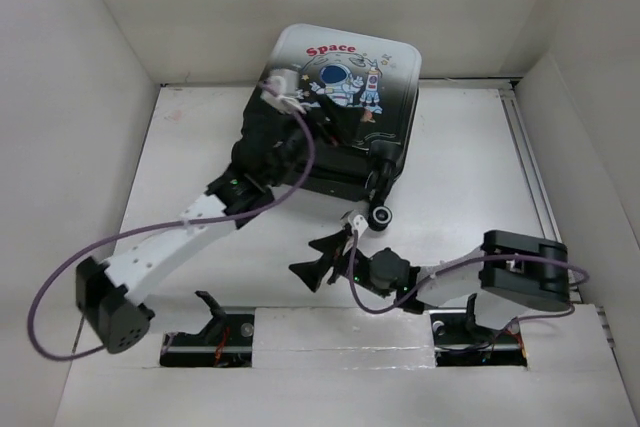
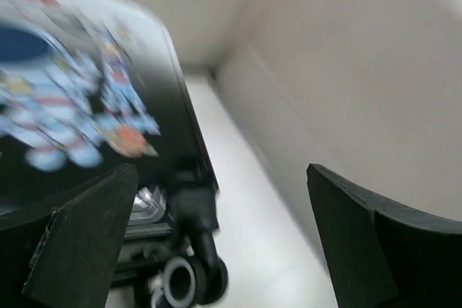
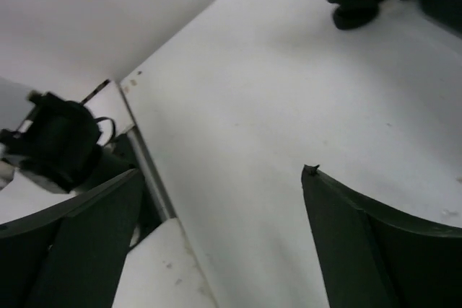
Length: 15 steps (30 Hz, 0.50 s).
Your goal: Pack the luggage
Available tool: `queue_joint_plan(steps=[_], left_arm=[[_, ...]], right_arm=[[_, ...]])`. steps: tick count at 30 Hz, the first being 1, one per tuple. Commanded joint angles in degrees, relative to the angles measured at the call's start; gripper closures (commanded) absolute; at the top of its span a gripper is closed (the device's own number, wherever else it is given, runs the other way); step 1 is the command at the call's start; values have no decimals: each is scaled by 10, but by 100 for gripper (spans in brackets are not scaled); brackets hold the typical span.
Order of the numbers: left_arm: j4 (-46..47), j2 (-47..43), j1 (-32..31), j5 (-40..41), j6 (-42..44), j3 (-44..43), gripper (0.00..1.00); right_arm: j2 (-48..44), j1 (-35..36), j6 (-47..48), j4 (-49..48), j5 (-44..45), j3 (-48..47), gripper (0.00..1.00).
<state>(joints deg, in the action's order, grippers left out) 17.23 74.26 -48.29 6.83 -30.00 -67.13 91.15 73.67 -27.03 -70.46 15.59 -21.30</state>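
worktop (image 1: 460, 167) white | luggage (image 1: 345, 97) on worktop's far middle, print up | left fingers (image 2: 86, 236) spread, empty, over luggage's printed middle | right fingers (image 3: 361, 243) spread, empty, near luggage's front | wheel (image 1: 381, 215) at luggage's front corner

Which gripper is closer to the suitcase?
The left gripper, open at the printed shell of the luggage; the right gripper hangs open over bare table, short of the caster wheel.
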Motion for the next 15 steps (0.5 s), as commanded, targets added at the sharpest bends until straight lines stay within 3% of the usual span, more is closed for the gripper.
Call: queue_joint_plan(steps=[1, 2, 3, 4, 7, 8, 11, 14, 15], left_arm=[[24, -81, 42, 78, 6, 42, 0], [9, -113, 53, 107, 0, 56, 0], [-3, -129, 53, 191, -11, 69, 0], [-15, -144, 63, 230, -19, 83, 0], [-62, -197, 122, 286, -59, 143, 2], [-76, -206, 143, 268, -66, 167, 2], [-143, -219, 245, 206, -88, 200, 4], [-150, -214, 273, 224, -96, 231, 2], [-150, -208, 273, 224, -101, 236, 2]], right_arm=[[-79, 22, 72, 107, -3, -55, 7], [-101, 22, 79, 145, -3, -66, 13], [-123, 22, 89, 220, -8, -90, 23], [-144, 22, 99, 258, -8, -102, 54], [-240, 22, 137, 411, 30, -151, 84], [-283, 22, 160, 447, 48, -165, 88], [-337, -11, 173, 569, 88, -197, 89], [-405, -101, 178, 603, 39, -197, 80], [-432, -127, 178, 610, 16, -197, 71]])
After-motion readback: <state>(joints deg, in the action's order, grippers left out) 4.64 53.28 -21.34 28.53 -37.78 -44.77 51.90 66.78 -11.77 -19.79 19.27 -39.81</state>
